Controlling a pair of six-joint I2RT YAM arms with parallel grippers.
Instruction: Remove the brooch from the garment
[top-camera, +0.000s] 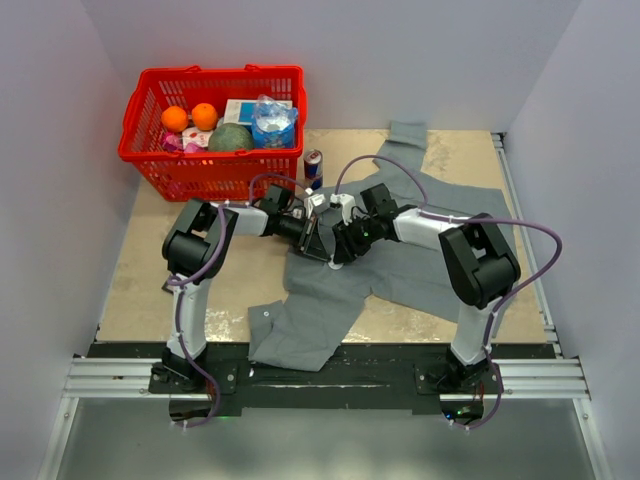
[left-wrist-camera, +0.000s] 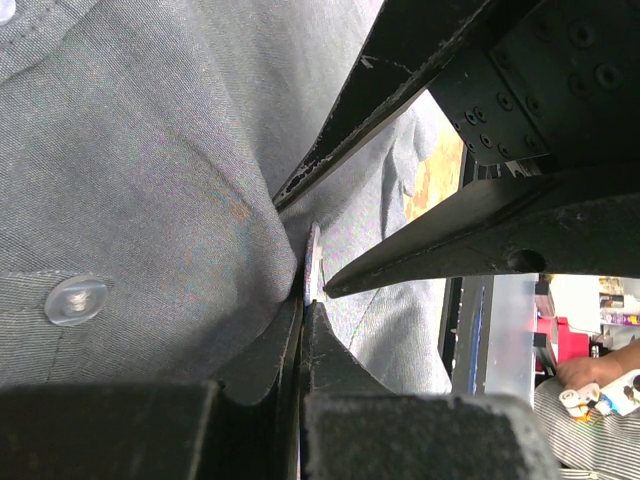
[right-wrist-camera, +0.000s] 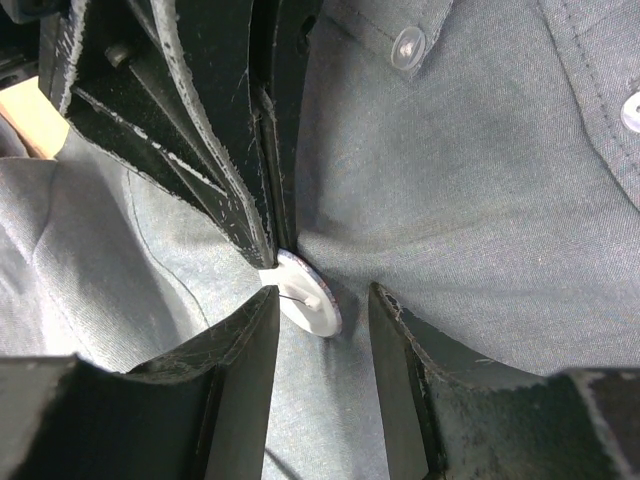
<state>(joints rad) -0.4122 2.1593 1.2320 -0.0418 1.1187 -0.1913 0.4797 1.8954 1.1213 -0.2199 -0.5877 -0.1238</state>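
Tan desk (top-camera: 150, 290), pale walls on three sides. Grey garment (top-camera: 320, 300) sprawled from desk centre over near edge. Brooch (right-wrist-camera: 305, 297) at garment middle, white back showing. Left hand (left-wrist-camera: 303, 300) clenched on brooch rim. Right hand (right-wrist-camera: 320, 295) released, fingers straddling brooch. Red basket (top-camera: 215, 165) in far-left corner.

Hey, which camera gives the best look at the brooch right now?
The right wrist view: the brooch shows its pale back and pin plainly against the garment. The left wrist view catches only its thin edge. In the top view it is just a small white disc at the fingertips of both hands.
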